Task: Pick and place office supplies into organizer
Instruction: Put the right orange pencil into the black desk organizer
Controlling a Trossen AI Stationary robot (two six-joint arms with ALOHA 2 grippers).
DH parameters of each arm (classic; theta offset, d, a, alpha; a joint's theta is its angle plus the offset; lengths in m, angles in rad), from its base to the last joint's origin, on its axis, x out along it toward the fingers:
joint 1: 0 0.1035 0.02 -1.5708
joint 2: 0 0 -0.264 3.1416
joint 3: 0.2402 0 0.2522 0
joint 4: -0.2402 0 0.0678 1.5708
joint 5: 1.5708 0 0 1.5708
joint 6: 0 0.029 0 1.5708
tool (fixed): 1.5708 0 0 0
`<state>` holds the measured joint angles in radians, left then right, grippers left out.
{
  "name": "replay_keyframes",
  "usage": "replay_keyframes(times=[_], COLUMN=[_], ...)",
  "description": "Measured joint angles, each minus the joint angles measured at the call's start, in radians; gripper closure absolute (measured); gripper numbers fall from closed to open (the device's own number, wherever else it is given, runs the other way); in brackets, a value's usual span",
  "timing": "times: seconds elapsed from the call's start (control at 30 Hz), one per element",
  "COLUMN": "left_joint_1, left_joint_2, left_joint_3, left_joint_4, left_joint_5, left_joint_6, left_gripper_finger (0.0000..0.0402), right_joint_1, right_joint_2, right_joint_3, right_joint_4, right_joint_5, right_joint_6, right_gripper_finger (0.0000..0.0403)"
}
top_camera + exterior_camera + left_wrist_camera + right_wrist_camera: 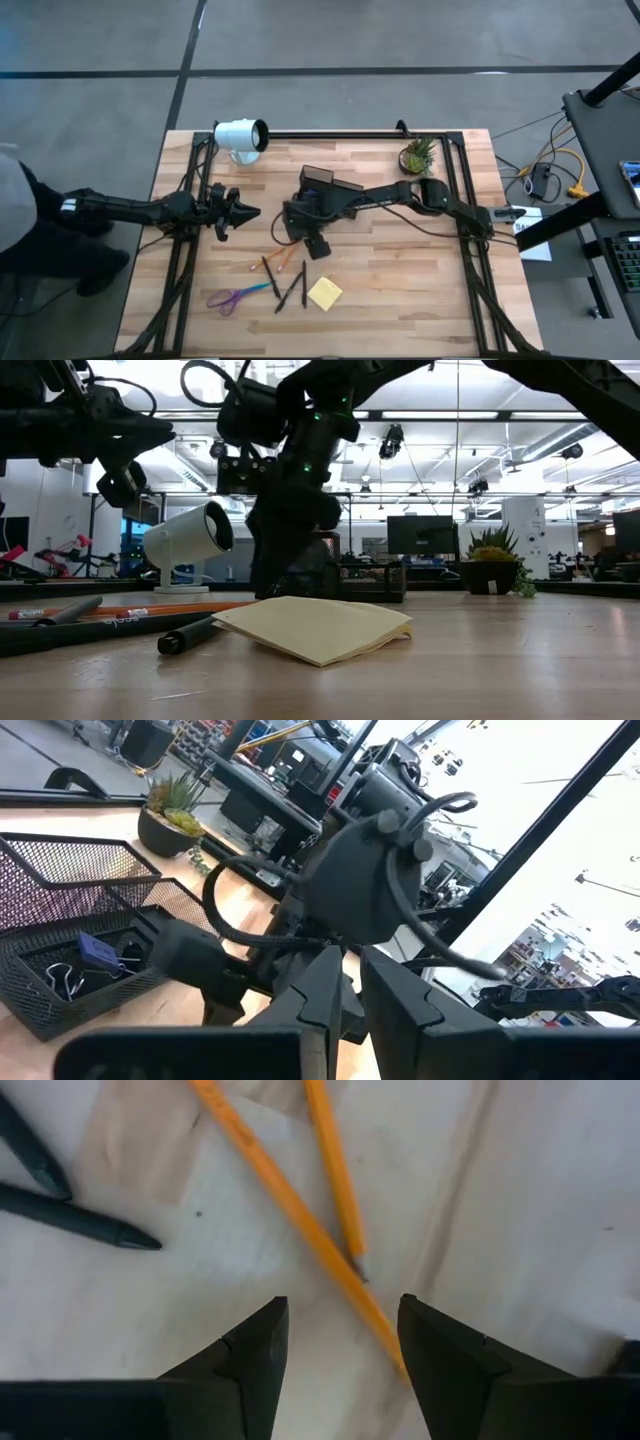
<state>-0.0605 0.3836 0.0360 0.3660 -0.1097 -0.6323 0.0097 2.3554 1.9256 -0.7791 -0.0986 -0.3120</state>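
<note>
light: bright overhead ceiling strips | glare: window, left wrist view | blur: low-view foreground

White lamp (pixel 241 137) & potted plant (pixel 418 156) at table's (pixel 400 300) far edge.

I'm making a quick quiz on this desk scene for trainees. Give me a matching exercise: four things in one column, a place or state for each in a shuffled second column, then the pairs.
Things:
1. sticky-note pad
2. scissors
3. right gripper
4. left gripper

Place or state:
A. shut, holding nothing, at the table's left side
B. open, above two orange pencils
C. near the table's front edge, left of the pens
D. near the front edge, right of the dark pens

Pairs: 1-D, 2-C, 3-B, 4-A
</note>
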Motion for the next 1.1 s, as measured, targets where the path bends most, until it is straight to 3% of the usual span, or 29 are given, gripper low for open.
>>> replay_keyframes(times=[0.37, 0.9, 1.1], left_joint_1=[0.0, 0.0, 0.0], left_joint_2=[0.002, 0.0, 0.0], left_joint_3=[0.0, -0.001, -0.001], left_joint_4=[0.0, 0.0, 0.0], left_joint_5=[0.0, 0.0, 0.0], left_joint_6=[0.005, 0.01, 0.01], left_gripper_finger=[0.0375, 0.0375, 0.0375], right_joint_1=[-0.02, -0.027, -0.027], right_joint_2=[0.003, -0.003, -0.004], right_joint_3=[-0.044, -0.089, -0.084], right_joint_4=[0.032, 0.003, -0.003], right_joint_5=[-0.007, -0.011, -0.01], right_joint_6=[-0.069, -0.068, -0.048], right_gripper_finger=[0.025, 0.0378, 0.0388])
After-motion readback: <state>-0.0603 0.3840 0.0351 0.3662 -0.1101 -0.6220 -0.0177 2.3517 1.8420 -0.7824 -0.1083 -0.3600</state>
